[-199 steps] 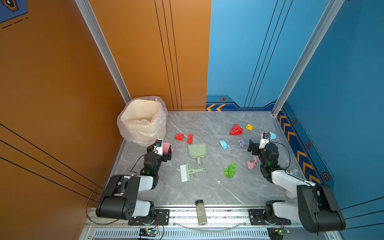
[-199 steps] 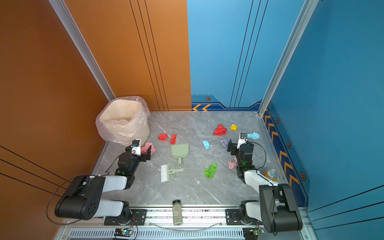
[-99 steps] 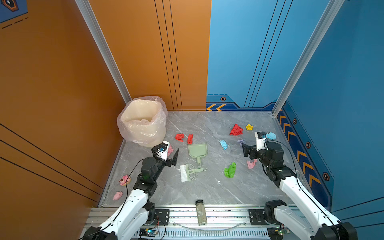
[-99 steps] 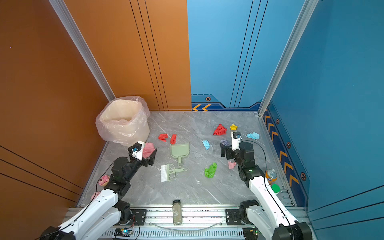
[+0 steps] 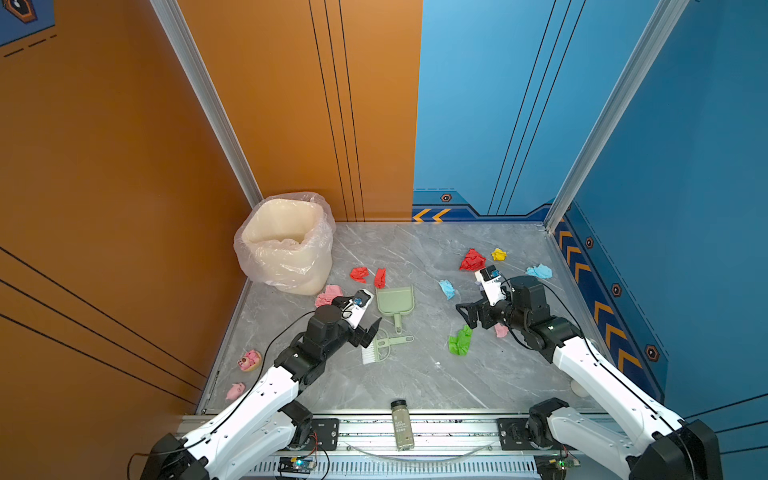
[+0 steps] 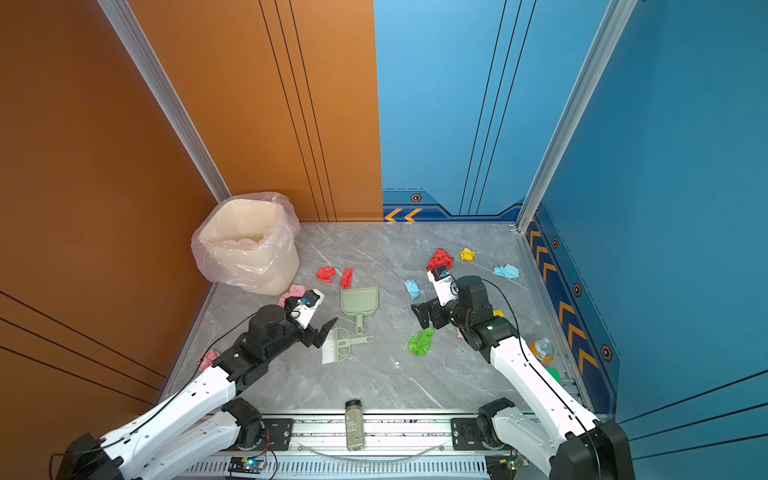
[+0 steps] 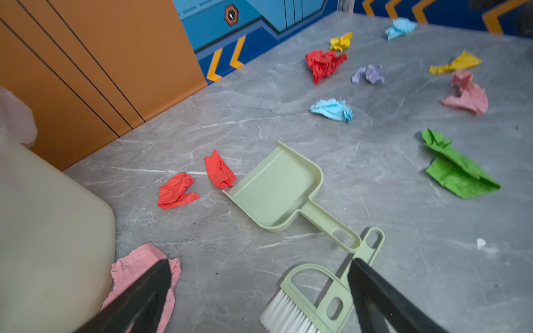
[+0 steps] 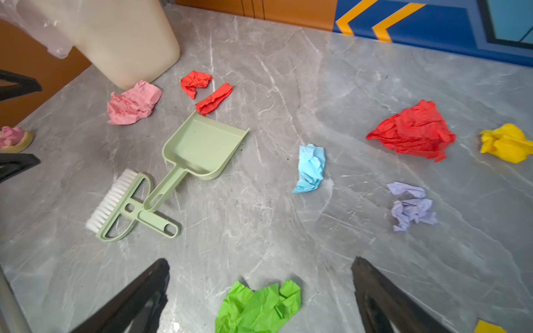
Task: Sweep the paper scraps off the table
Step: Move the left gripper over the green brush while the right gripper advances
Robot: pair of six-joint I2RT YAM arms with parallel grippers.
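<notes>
Both arms have just unfolded forward: my left pincer (image 5: pixel 371 330) now hangs wide open and empty just over the brush (image 5: pixel 376 349), and the right pincer (image 5: pixel 466 316), open too, has the green scrap (image 5: pixel 460 341) just beneath it. The other paper scraps (image 8: pixel 413 130) lie scattered on the worktop (image 5: pixel 415 374) beyond both, none swept yet, so I reckon brush and dustpan (image 5: pixel 395 300) get picked up first

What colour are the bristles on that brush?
White bristles, on a pale green brush; clearest in the right wrist view.

White arm links (image 5: pixel 257 399), black joints (image 5: pixel 328 324), black cables (image 5: pixel 286 330)
</notes>
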